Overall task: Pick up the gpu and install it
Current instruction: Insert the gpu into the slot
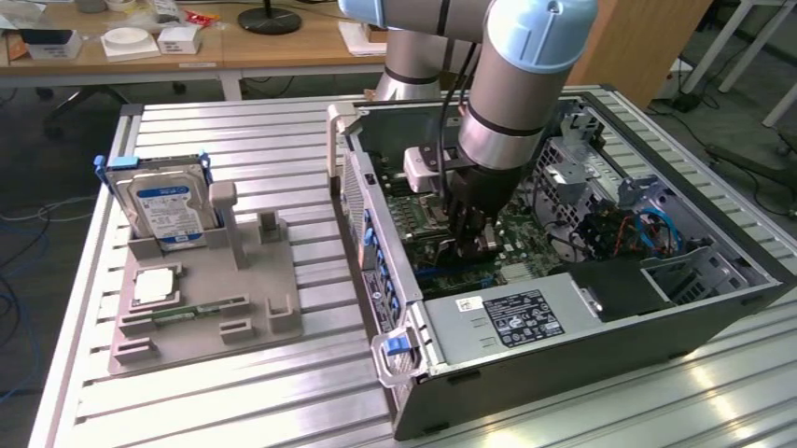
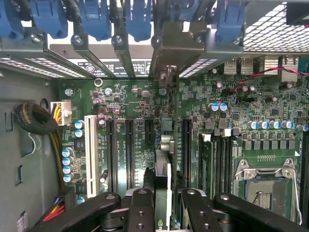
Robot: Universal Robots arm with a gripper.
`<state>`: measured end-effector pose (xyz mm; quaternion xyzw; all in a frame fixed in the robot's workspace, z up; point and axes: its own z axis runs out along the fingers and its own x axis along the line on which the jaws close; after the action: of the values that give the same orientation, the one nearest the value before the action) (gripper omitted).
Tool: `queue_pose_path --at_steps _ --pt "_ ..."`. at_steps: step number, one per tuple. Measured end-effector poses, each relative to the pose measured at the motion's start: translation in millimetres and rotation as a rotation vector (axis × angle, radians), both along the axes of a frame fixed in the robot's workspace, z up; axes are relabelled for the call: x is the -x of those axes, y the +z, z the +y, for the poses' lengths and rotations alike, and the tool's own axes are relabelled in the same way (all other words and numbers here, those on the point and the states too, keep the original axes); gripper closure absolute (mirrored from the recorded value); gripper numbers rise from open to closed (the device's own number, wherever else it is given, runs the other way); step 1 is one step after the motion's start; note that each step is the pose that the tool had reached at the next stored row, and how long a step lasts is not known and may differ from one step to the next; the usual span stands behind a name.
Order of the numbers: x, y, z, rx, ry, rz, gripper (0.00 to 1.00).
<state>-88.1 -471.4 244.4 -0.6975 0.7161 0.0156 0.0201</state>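
Note:
The gpu [image 2: 163,159] shows edge-on in the wrist view as a thin card standing upright over the green motherboard [image 2: 135,111], in line with an expansion slot. Its metal bracket [image 2: 179,43] sits at the case's rear slot openings. My gripper [image 2: 164,200] is shut on the card, one black finger [image 2: 141,205] on each side of it. In the exterior view my gripper [image 1: 477,241] reaches straight down into the open computer case [image 1: 561,327], low over the motherboard, and hides most of the card.
Blue slot latches [image 2: 94,19] line the case's rear. Memory sticks [image 2: 207,159] and the CPU socket [image 2: 265,183] lie beside the card. On the table, a grey holder [image 1: 200,299] carries a hard drive [image 1: 168,205], a chip and a memory stick. Cables [image 1: 622,233] fill the case's far end.

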Motion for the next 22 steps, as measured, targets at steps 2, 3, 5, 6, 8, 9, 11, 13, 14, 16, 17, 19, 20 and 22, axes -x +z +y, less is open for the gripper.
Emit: queue_pose_path --at_steps 2,3,5,6,8,9,11,13,14,16,17,19,20,22 --pt "0.0 -0.1 0.1 -0.0001 0.003 -0.0001 0.74" --pt "0.0 -0.1 0.2 -0.0001 0.005 -0.0001 0.74" --pt "0.1 0.0 0.9 0.0002 0.01 0.0 0.74" --pt "0.0 0.0 1.3 0.0004 0.014 0.0 0.74" --pt "0.0 -0.1 2.2 0.0007 0.025 -0.0001 0.74" --pt "0.0 -0.1 2.5 0.0009 0.029 -0.0001 0.74" --pt "0.0 -0.1 3.0 0.0009 0.039 -0.0001 0.74" --pt "0.0 0.0 3.2 0.001 0.047 -0.0001 0.74" --pt "0.0 0.0 3.2 0.001 0.048 -0.0001 0.74" --pt "0.0 -0.1 3.3 0.001 0.049 0.0 0.74" --pt "0.2 -2.1 3.3 0.0007 0.048 0.0 0.74" --pt "2.6 -0.4 3.3 0.0002 0.048 -0.0055 0.74" --pt "2.7 -0.3 3.3 0.0001 0.049 -0.0061 0.74" --pt "2.8 -0.3 3.3 0.0 0.049 -0.0062 0.74"
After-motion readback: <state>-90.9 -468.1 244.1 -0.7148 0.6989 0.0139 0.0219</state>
